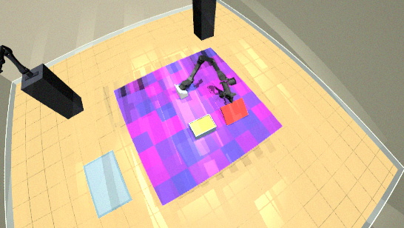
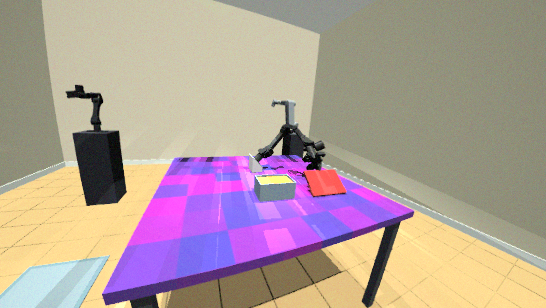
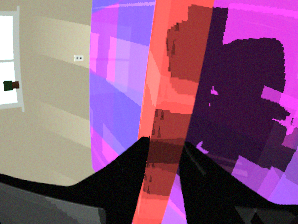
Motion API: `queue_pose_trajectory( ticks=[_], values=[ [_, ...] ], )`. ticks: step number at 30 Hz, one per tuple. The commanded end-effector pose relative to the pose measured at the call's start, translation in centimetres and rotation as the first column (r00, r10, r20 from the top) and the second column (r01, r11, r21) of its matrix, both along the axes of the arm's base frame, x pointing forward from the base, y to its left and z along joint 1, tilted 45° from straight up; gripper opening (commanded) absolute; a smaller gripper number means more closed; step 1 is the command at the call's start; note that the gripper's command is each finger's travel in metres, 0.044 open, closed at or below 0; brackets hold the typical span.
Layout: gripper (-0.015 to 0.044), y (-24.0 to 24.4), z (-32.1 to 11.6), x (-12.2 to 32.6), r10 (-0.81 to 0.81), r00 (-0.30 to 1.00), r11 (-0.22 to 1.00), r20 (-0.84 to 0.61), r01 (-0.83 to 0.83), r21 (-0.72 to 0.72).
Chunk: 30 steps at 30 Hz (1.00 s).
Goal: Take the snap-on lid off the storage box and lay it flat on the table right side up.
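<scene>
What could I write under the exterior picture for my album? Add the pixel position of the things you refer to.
Robot gripper [image 2: 314, 167] holding a tilted red lid [image 2: 326, 183] beside the open gray storage box [image 2: 275, 191].

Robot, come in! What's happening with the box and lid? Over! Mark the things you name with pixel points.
Gripper [image 1: 230, 99] [image 3: 164, 145] shut on red lid [image 1: 234, 111] [image 2: 325, 183] [image 3: 172, 100]. Lid off, tilted beside storage box [image 1: 204, 132] [image 2: 275, 191]. Box open, yellow inside. Nothing seen blocking lid. Over.

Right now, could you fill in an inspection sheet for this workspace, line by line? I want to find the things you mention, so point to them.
Surface: table [image 1: 149, 159] [image 2: 200, 210] patterned in purple, pink and blue.
Box: gray, open, yellow inside [image 1: 203, 125] [image 2: 275, 190].
Lid: red lid [image 1: 234, 111] [image 2: 325, 183] [image 3: 182, 95], off the box and beside it, tilted in the exterior view.
Clutter: white angled piece [image 1: 181, 92] [image 2: 255, 164] near the arm; its purpose can't be told.
Claw: the claw [image 1: 231, 99] [image 2: 313, 168] [image 3: 164, 145] is shut on the lid's edge.
Cables: nothing seen.
Surroundings: tiled floor, plain walls, black pedestals, light-blue panel [image 1: 107, 183] [image 2: 55, 282] by the table.
</scene>
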State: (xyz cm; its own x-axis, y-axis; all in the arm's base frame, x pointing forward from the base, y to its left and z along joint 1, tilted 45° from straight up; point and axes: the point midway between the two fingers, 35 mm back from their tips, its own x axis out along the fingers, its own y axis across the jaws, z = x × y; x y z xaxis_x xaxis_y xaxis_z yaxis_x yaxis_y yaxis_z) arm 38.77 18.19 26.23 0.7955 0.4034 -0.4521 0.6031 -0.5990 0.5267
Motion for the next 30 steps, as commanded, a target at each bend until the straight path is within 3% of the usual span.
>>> queue_pose_trajectory(
  ticks=[1, 30],
  values=[
    [0.0000, 0.6, -1.1, -0.1, 0.010, 1.000, 1.000, -0.022, -0.010, -0.004],
    [0.0000, 2.3, -2.7, -0.1, 0.010, 1.000, 1.000, -0.023, -0.010, -0.002]
  ],
)
